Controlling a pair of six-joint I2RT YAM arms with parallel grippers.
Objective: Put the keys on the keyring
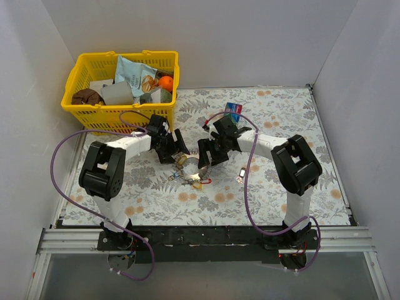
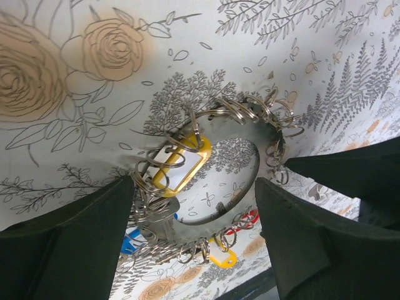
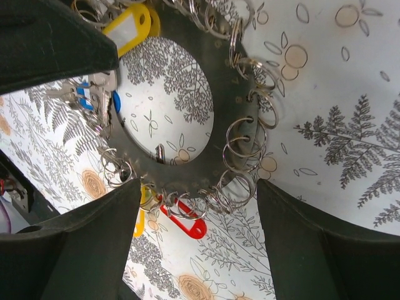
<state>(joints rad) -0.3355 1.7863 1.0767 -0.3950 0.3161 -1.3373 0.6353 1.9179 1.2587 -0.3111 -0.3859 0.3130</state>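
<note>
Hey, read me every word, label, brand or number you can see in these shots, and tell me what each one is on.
No text is legible in any view.
Snack bag in the yellow basket: print too small to read.
Small blue packet: too blurred to read.
Yellow key tag: label window is blank.

white arms [image 1: 130, 145], black joints [image 1: 103, 170], purple cables [image 1: 52, 162]
</note>
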